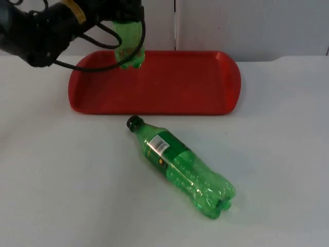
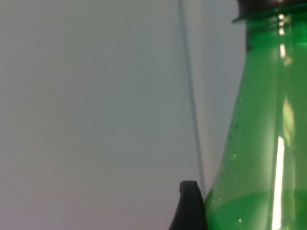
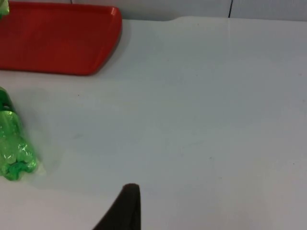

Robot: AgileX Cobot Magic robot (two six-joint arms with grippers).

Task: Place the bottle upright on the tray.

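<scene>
White table (image 1: 61,180), upper left: left gripper (image 1: 126,23), jaws pinching a green bottle (image 1: 129,43) over the red tray (image 1: 205,82); tilted release would topple it. Right jaws' state: open, empty.

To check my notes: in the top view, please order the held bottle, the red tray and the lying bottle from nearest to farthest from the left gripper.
1. Held bottle, upright in the left gripper.
2. Red tray, just below it.
3. Lying bottle, on the table before the tray.
</scene>
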